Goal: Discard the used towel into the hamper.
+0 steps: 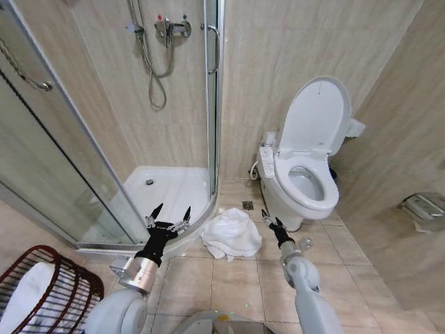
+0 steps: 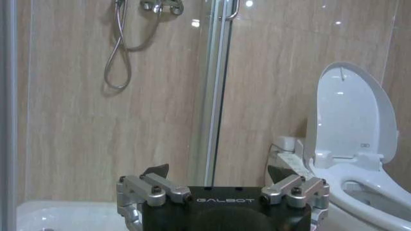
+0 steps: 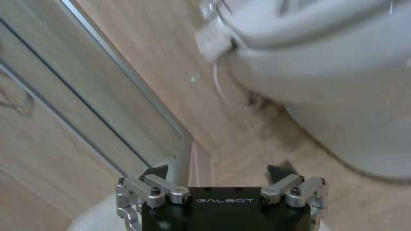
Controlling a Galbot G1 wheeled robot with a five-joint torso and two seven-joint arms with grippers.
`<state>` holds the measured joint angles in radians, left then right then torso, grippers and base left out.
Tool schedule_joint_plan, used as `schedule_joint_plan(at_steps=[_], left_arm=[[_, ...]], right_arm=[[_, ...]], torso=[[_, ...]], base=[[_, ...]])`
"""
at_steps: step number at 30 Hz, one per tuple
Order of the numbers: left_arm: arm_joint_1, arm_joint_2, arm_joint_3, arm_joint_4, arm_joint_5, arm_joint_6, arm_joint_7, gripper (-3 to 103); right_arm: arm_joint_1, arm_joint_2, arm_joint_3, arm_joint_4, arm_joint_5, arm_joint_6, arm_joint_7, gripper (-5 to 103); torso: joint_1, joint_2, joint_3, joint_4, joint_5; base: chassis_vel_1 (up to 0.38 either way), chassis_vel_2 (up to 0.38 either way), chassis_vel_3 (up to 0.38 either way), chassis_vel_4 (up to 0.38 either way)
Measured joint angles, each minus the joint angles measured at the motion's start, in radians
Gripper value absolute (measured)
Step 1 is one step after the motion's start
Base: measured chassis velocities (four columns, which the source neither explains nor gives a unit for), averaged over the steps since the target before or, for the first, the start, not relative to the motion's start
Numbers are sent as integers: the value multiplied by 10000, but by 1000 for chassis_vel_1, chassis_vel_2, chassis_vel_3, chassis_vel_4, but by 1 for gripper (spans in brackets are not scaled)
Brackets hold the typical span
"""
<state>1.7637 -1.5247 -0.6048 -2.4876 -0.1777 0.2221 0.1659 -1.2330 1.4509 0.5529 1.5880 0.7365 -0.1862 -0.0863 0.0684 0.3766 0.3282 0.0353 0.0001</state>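
Open tiled floor lay around the crumpled white towel, hemmed by the shower enclosure's curved glass on one side and the toilet on the other.

The towel is soft white cloth, crumpled in folds. The hamper is dark red-brown wire. Floor tiles are smooth beige with a slight sheen. The toilet looks glossy white, perhaps ceramic with a plastic lid. The shower door is clear glass framed in bright metal.

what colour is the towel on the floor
White; the towel lies crumpled on the beige floor tiles, clearest in the head view.
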Motion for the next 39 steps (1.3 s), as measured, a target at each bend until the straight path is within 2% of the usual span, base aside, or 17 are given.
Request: schedule_joint_plan(at_steps=[9,14,20,26,28,31,33,35,39], left_arm=[[0,-1,0,0,0,0,0,100],[0,0,0,0,0,0,0,100],[0,0,0,0,0,0,0,100],[0,0,0,0,0,0,0,100],[0,0,0,0,0,0,-1,100],[0,0,0,0,0,0,0,100],[0,0,0,0,0,0,0,100],[0,0,0,0,0,0,0,100],[0,0,0,0,0,0,0,100]], right_arm=[[1134,156,-668,-1814,29,97,-3,100],[1767,456,-1644,-3035,-473,280,-88,100],[2272,1026,-2118,-4081,-1087,480,-31,100],[3264,1571,-2055,-5814,-1264,864,941,100],[3512,1581,-1914,-6166,-1147,978,1236,100],[4039,1595,-1665,-6731,-90,912,1908,100],[4156,1595,-1600,-6813,267,814,1998,100],[4406,1593,-1483,-7058,986,528,1794,100],[4640,1589,-1309,-7449,1429,153,1423,100]], torso=[[-119,-304,-189,0,-2],[-136,-330,-200,-1,-4],[-133,-317,-189,1,-3],[-120,-288,-170,3,1],[-117,-282,-168,0,-3],[-111,-269,-159,-1,-1],[-111,-266,-158,-2,-3],[-107,-255,-155,1,-2],[-105,-248,-149,1,-2]], base=[[0,0,0,0],[0,0,0,0],[0,0,0,0],[0,0,0,0],[0,0,0,0],[0,0,0,0],[0,0,0,0],[0,0,0,0],[0,0,0,0]])
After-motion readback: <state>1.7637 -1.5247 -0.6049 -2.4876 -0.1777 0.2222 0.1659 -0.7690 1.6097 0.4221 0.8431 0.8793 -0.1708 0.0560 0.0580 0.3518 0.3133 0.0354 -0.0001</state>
